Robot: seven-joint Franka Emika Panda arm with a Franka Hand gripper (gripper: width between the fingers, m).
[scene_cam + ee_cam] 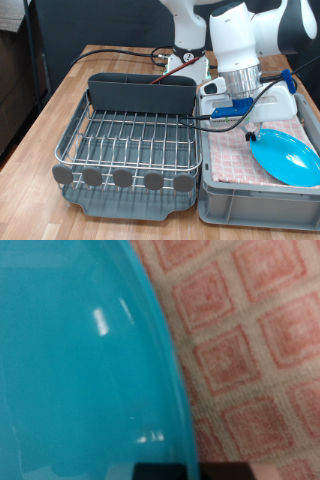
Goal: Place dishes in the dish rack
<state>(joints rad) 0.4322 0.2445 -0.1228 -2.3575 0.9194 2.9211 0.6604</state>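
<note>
in the exterior view the rack (130, 140) sits on the worktop (60, 95) at the left, its wire bed showing no dishes, so nothing appears to be loaded yet. the caddy (140, 93) stands along its far edge and a row of round discs (122, 178) lines the near edge. to the right stands a crate (215, 200) lined with checked cloth (232, 155); the plate (285, 155) lies in it, tilted against the right wall. the tool (247, 122) hangs low over the crate, at the left of the plate's rim, in an edge grip. its fingers are pressed together on the rim.

in the wrist view the plate (80, 360) fills most of the picture, its curved rim lying over the cloth (250, 350). the camera is very near it, which fits an edge grip. no cup or spoon shows in either view.
</note>
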